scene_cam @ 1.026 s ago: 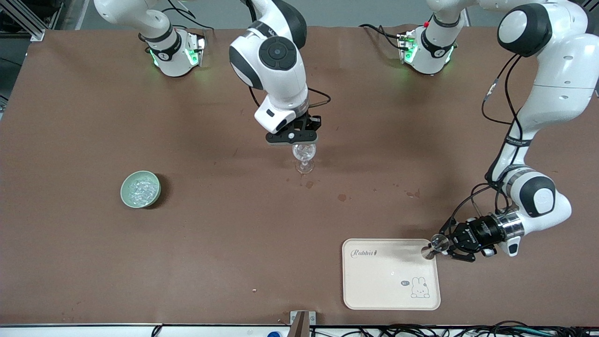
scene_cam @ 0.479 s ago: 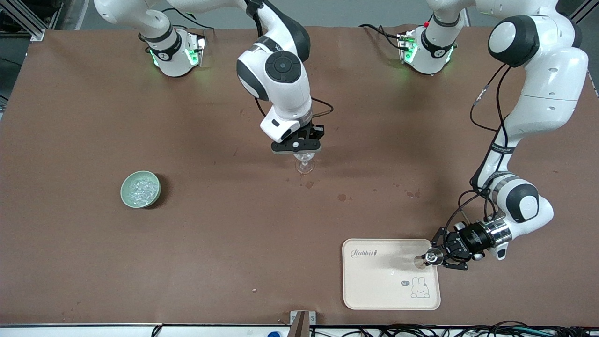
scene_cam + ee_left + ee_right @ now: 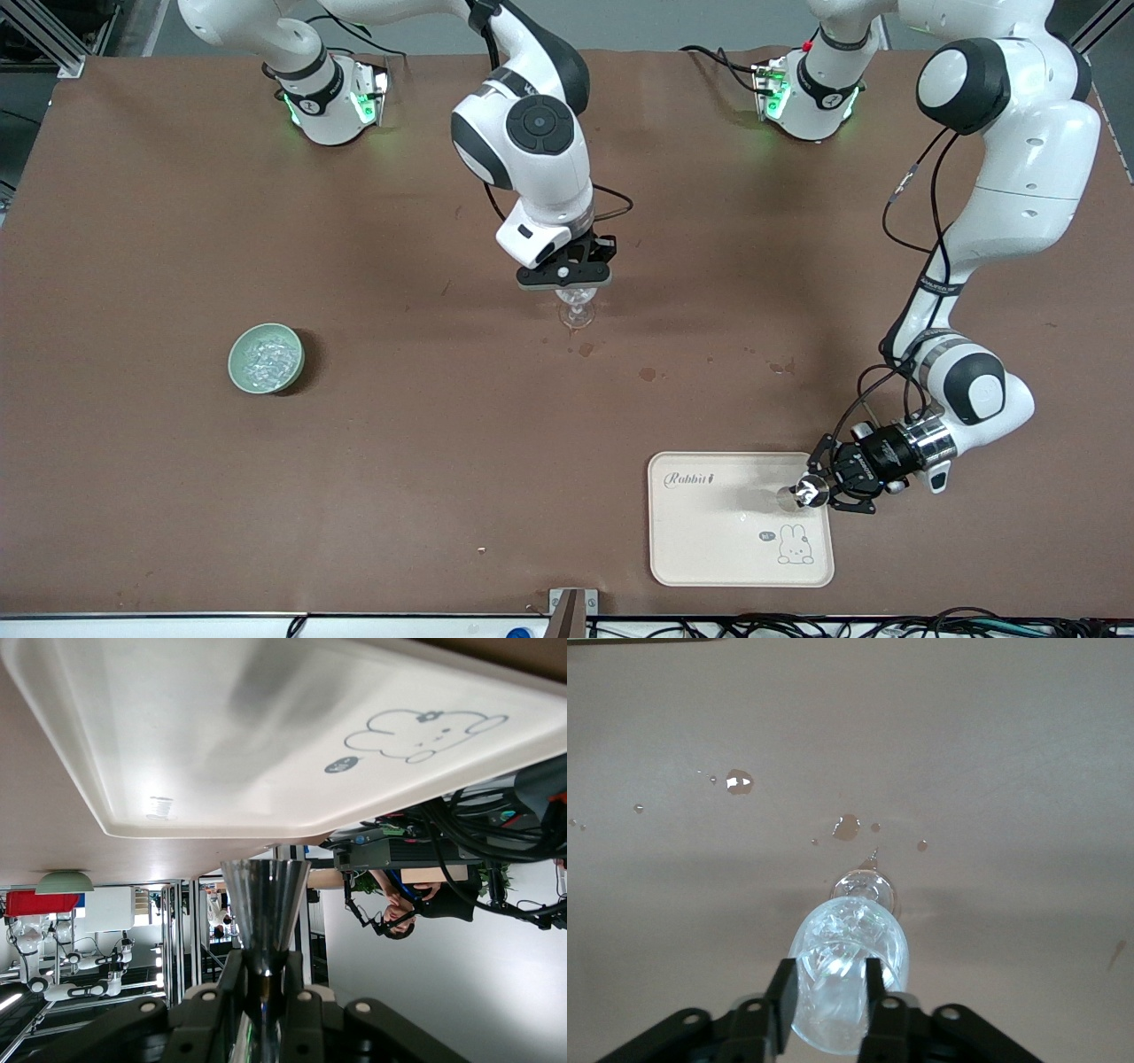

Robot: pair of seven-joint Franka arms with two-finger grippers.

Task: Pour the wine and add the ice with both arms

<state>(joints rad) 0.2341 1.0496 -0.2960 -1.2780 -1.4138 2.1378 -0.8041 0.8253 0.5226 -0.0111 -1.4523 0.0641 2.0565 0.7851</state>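
A clear stemmed glass (image 3: 577,310) stands mid-table with ice in it; it also shows in the right wrist view (image 3: 879,917). My right gripper (image 3: 564,276) hangs right at its mouth, and its fingers (image 3: 782,992) are letting go of a clear ice chunk (image 3: 831,979) over the opening. My left gripper (image 3: 819,489) is shut on the waist of a small metal jigger (image 3: 791,496), held sideways just over the cream tray (image 3: 740,518) at its corner toward the left arm's end. The jigger (image 3: 264,904) and tray (image 3: 266,726) show in the left wrist view. More ice (image 3: 266,356) lies in the bowl.
The pale green bowl (image 3: 239,372) sits toward the right arm's end of the table. Brown droplets (image 3: 648,374) spot the cloth near the glass, seen also in the right wrist view (image 3: 847,826). The tray carries a rabbit drawing (image 3: 796,545).
My right gripper has come down onto the glass's mouth and now hides most of its bowl. My left gripper has carried the jigger from beside the tray's edge to over the tray.
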